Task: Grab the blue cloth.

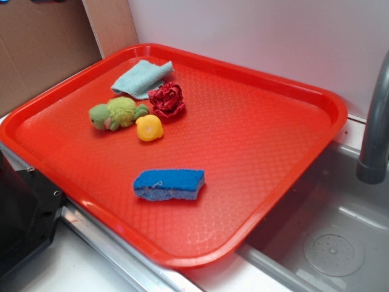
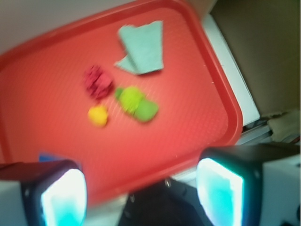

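Note:
The blue cloth [image 1: 141,78] is a pale teal terry cloth lying rumpled at the far left corner of the red tray [image 1: 273,91]. The wrist view shows the blue cloth [image 2: 142,48] near the top, well beyond the fingers. My gripper [image 2: 141,188] hangs over the tray's left edge, far from the cloth, open, with nothing between its two pale glowing pads [image 2: 63,197]. The gripper is out of the exterior view.
A green plush toy [image 1: 115,114], a yellow toy [image 1: 149,128] and a red crumpled item [image 1: 167,99] lie just in front of the cloth. A bright blue sponge [image 1: 169,184] sits nearer the front. A sink basin [image 1: 328,243] and grey faucet [image 1: 375,121] are right; black robot base [image 1: 21,213] left.

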`<control>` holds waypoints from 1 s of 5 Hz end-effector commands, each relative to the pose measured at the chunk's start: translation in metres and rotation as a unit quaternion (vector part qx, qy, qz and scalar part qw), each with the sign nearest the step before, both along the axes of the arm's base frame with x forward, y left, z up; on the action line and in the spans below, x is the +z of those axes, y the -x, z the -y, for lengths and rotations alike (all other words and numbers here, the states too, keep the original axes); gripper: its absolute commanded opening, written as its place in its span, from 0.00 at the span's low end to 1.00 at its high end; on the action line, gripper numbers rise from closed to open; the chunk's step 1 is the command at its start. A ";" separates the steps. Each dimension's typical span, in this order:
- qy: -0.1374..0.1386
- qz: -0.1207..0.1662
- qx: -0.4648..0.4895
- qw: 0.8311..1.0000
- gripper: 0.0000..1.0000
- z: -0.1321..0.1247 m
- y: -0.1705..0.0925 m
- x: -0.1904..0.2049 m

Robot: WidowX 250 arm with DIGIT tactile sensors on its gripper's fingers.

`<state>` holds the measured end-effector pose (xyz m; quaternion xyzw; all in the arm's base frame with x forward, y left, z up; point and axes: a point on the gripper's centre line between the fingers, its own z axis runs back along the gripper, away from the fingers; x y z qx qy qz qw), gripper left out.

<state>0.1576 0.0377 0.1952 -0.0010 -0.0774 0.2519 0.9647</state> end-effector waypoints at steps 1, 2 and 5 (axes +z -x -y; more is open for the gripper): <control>-0.029 0.083 0.099 0.991 1.00 -0.038 -0.057 -0.034; -0.025 0.098 0.129 0.986 1.00 -0.054 -0.086 -0.061; -0.068 0.065 0.154 0.984 1.00 -0.080 -0.128 -0.143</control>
